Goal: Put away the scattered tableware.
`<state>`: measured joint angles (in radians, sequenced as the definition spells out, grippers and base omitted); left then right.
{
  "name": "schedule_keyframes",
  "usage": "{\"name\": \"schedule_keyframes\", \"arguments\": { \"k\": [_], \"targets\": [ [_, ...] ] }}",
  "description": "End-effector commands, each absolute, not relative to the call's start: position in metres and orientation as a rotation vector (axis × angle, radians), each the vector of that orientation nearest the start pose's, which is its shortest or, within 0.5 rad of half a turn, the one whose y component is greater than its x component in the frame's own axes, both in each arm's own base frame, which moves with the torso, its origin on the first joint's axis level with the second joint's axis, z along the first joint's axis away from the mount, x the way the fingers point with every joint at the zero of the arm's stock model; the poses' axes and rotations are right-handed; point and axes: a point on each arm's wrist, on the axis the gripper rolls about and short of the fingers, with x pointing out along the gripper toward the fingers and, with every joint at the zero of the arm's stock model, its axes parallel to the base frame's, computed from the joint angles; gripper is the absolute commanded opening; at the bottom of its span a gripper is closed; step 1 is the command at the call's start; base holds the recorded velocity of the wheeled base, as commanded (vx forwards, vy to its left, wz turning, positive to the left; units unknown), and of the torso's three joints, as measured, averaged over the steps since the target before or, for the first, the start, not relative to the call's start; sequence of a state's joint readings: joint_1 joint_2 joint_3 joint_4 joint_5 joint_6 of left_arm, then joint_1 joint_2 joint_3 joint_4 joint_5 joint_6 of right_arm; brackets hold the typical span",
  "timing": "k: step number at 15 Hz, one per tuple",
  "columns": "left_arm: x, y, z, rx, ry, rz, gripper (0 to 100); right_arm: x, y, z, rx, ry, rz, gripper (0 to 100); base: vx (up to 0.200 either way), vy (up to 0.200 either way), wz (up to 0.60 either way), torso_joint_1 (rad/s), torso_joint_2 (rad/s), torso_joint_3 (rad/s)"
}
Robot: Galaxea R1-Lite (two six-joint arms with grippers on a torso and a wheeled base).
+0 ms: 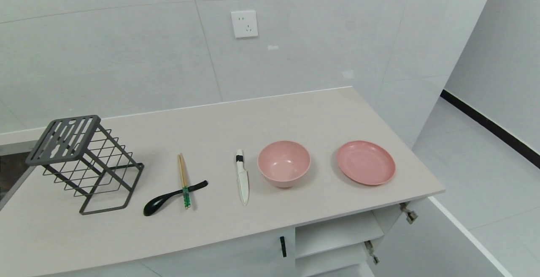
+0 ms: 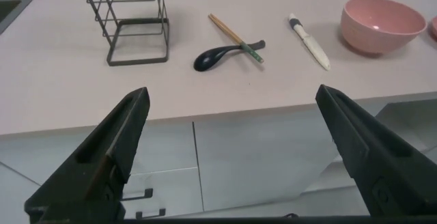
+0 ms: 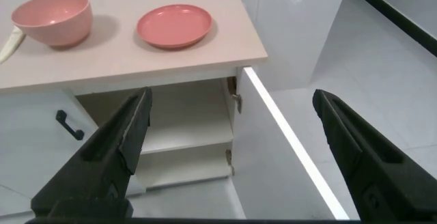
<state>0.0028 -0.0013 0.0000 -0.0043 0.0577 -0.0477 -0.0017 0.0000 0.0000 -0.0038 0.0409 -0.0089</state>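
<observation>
a: where does everything sit?

b: in the head view the tableware runs in a row across the middle of the tabletop [image 1: 295, 112]. the wire rack [image 1: 84, 163] is at the left. next to it the chopsticks [image 1: 183, 177] lie across the handle of the black spoon [image 1: 168, 196], touching it. the white knife [image 1: 242, 180] is at the centre, just beside the pink bowl [image 1: 283, 163]. the pink plate [image 1: 365, 162] sits to the right, apart from the bowl.

a: and the hands?

b: both are spread wide with nothing in them. the left hand [image 2: 231, 91] hangs off the front edge, facing the spoon and chopsticks. the right hand [image 3: 231, 93] faces the open cupboard [image 3: 184, 135] below the plate.

a: so nothing is put away yet. how should it start?

b: i'd judge the right hand suits the bowl or plate. for the bowl, put one finger inside the wall and one outside. the plate's rim is low, so come in shallow at its near edge or the fingers may skid. on the left, lift the chopsticks before the spoon, pinching both sticks together near their middle so they don't scissor apart.
</observation>
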Motion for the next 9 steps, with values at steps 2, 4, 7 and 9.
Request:
{"name": "schedule_keyframes", "arguments": {
  "k": [2,4,7,9],
  "targets": [
    [-0.0228,0.0012,0.0760,-0.048,-0.006,0.061,100,-0.0228,0.0010,0.0760,-0.011,-0.005,0.041,100,0.000,0.000,0.00,0.144,-0.29,-0.137],
    [-0.0228,0.0012,0.0760,-0.048,-0.006,0.061,100,-0.0228,0.0010,0.0758,-0.012,-0.003,0.043,100,0.000,-0.200,0.00,0.029,-0.05,-0.022],
    [-0.0228,0.0012,0.0760,-0.049,-0.006,0.061,100,-0.0228,0.0010,0.0758,-0.009,-0.003,0.041,100,0.000,-0.067,0.00,0.002,-0.01,-0.006],
    [-0.0228,0.0012,0.0760,-0.049,-0.006,0.063,100,-0.0228,0.0010,0.0758,-0.009,-0.003,0.041,100,0.000,0.000,0.00,0.000,0.00,0.000]
  ]
}}
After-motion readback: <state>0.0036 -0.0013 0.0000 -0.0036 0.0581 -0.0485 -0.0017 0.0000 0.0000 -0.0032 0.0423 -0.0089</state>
